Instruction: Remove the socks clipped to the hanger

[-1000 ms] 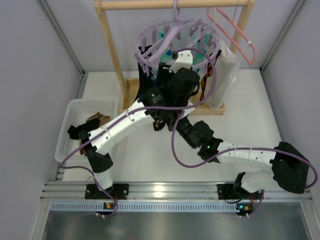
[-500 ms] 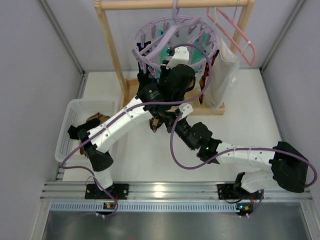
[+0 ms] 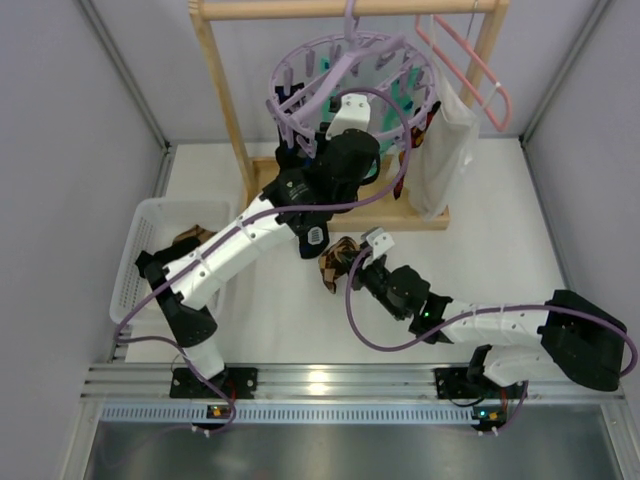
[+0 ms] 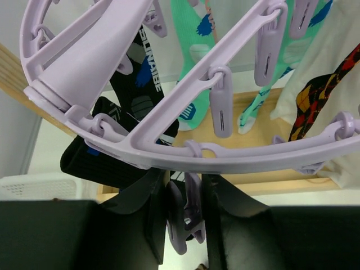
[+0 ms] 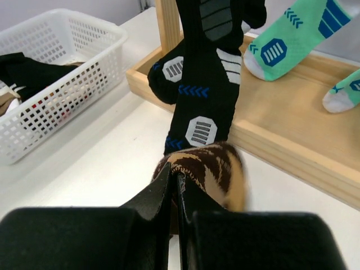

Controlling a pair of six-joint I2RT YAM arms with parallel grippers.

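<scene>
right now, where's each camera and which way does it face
top external: above, behind the bases, looking down on the hanger; both arms show
left wrist: at the hanger's rim, facing teal socks; left claw pinches a clip
right wrist: low over the table, facing the rack base; right claw grips a brown sock
wrist views share teal socks, rack base

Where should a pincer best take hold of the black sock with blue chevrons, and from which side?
I would grip the black sock at its hanging foot end, coming from the near, open side. It hangs free before the wooden base, uncovered there; its top is crowded among the hanger clips.
</scene>
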